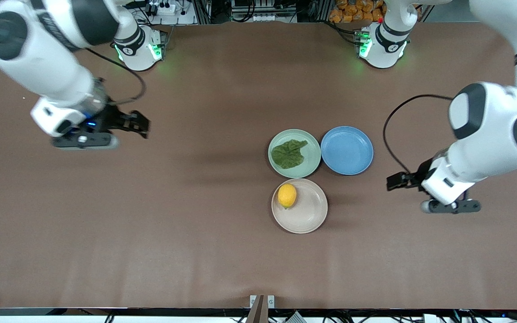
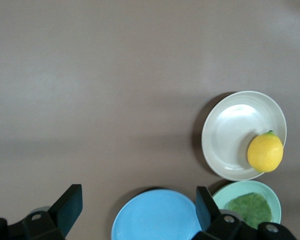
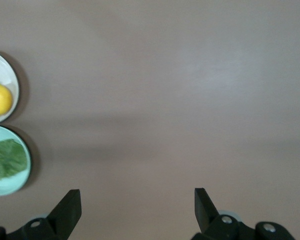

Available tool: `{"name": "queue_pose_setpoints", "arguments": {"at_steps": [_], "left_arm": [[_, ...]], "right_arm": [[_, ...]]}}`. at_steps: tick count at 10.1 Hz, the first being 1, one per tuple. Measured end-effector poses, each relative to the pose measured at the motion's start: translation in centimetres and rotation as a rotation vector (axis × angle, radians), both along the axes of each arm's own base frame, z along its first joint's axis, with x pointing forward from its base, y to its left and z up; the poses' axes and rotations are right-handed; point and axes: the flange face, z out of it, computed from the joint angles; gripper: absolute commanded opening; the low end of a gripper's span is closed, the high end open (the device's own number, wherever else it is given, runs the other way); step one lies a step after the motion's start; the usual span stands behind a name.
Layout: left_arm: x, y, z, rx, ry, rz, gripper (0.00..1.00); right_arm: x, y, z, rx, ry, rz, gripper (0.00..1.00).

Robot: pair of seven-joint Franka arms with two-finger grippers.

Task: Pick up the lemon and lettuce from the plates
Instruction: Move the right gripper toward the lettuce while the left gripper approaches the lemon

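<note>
Found bare desk [image 1: 151,233] open on every side of three close-packed plates: mint plate [image 1: 313,154] at twelve o'clock from beige plate [image 1: 308,214], blue plate [image 1: 347,150] at three o'clock from mint. Saw clear passage toward them from left claw [image 1: 396,181] and right claw [image 1: 138,124], both spread, well apart.

High front camera facing robots; downward wrist cameras, all sharing lemon [image 1: 287,195] plate [image 1: 308,215].

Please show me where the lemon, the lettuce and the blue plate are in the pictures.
lemon [image 1: 287,195], front view, middle of the yellow fruit.
lettuce [image 1: 289,153], front view, middle of the green leaf.
blue plate [image 1: 347,150], front view, bare centre of the plate.
</note>
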Motion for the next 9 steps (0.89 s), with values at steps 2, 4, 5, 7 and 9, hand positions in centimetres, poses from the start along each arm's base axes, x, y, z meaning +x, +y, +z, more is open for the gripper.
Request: {"name": "queue_pose_setpoints", "arguments": {"at_steps": [2, 4, 5, 7, 9], "left_arm": [[0.6, -4.4, -3.8, -0.012, -0.028, -0.04, 1.0], [1.1, -7.4, -6.7, -0.04, -0.069, -0.045, 1.0], [1.3, -8.2, -7.9, -0.076, -0.069, -0.032, 1.0], [1.5, -11.1, -9.6, -0.161, -0.052, -0.025, 1.0], [0.9, -14.4, -11.1, -0.215, -0.046, -0.048, 1.0]], "right_arm": [[-1.8, 9.7, -4.7, -0.012, -0.03, -0.088, 1.0], [-3.9, 18.1, -10.7, 0.004, -0.049, -0.16, 1.0], [-4.8, 21.3, -13.4, 0.02, -0.055, -0.182, 1.0], [-7.4, 27.0, -18.6, 0.055, -0.067, -0.205, 0.96], [-10.4, 31.5, -23.0, 0.073, -0.068, -0.235, 0.92]]}}
